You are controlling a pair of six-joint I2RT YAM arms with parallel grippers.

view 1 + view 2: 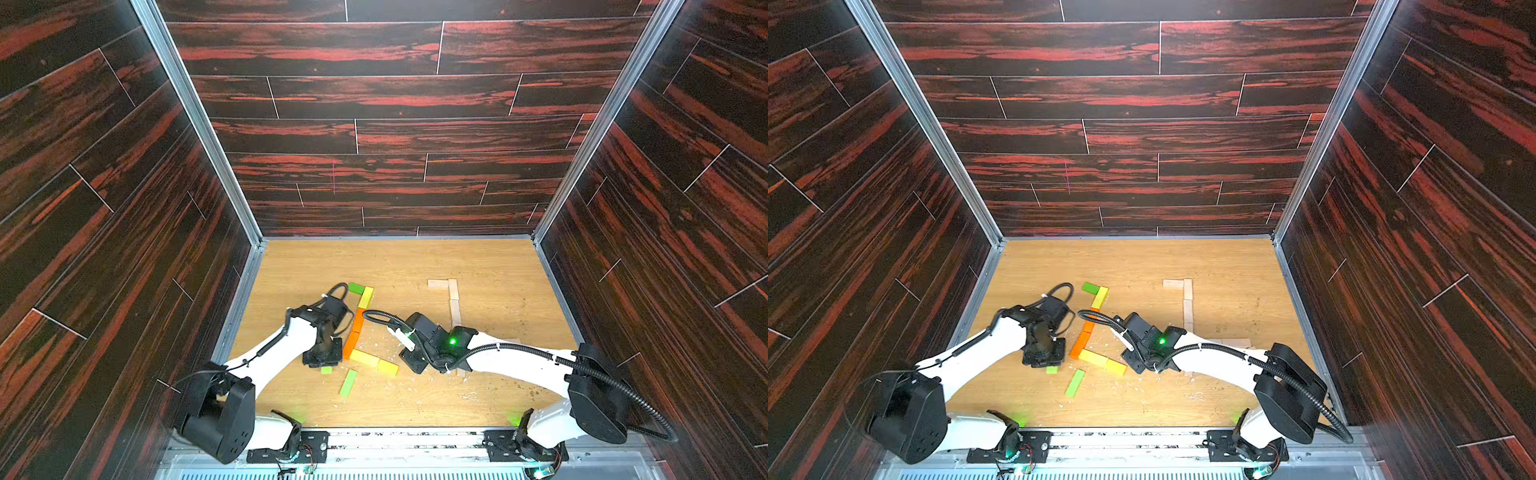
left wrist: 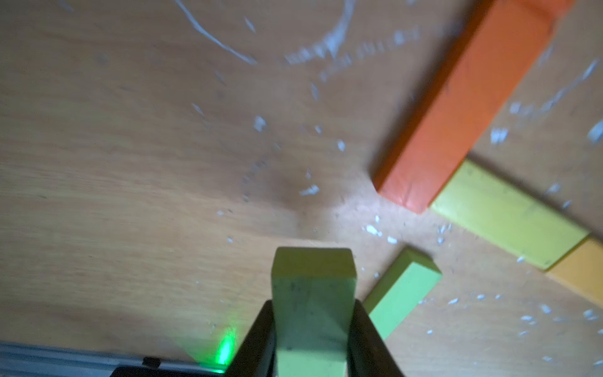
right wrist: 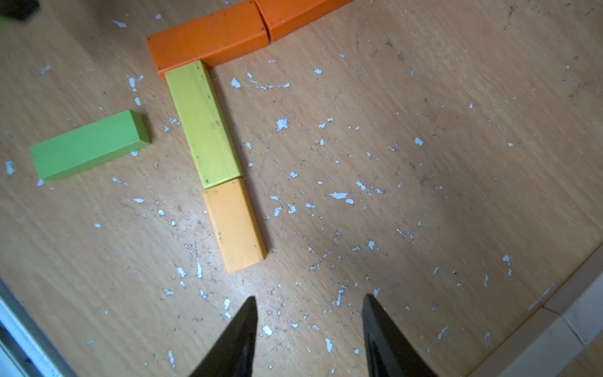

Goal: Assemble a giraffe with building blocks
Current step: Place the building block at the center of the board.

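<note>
Closest to the robot, flat on the counter (image 1: pixel 415 399): a loose green block (image 1: pixel 348 382), on the near side of the near orange block (image 1: pixel 350 345) and apart from it. Next, the left tool (image 2: pixel 312 305), closed tight on a second green block (image 2: pixel 313 271), gripped by its long sides with one end sticking out past the fingertips; just to the left of the near orange block's near end, not touching it. Cannot tell whether this held block touches the counter. To the right of the near orange block, the right tool (image 3: pixel 310 298), jaws partly open and empty, over bare counter speckled with white flecks (image 3: pixel 337 195). Touching the near orange block at its near end, at a right angle: a yellow-green block (image 3: pixel 202 124), then end to end with it a yellow-orange block (image 3: pixel 233 225). Beyond the near orange block, in line and touching: a second orange block (image 1: pixel 358 320). Farther still: a yellow block (image 1: pixel 365 297) and a third green block (image 1: pixel 356 287), touching each other. Far to the right of the near orange block, pale wooden blocks (image 1: pixel 453 291) laid in an L shape.
</note>
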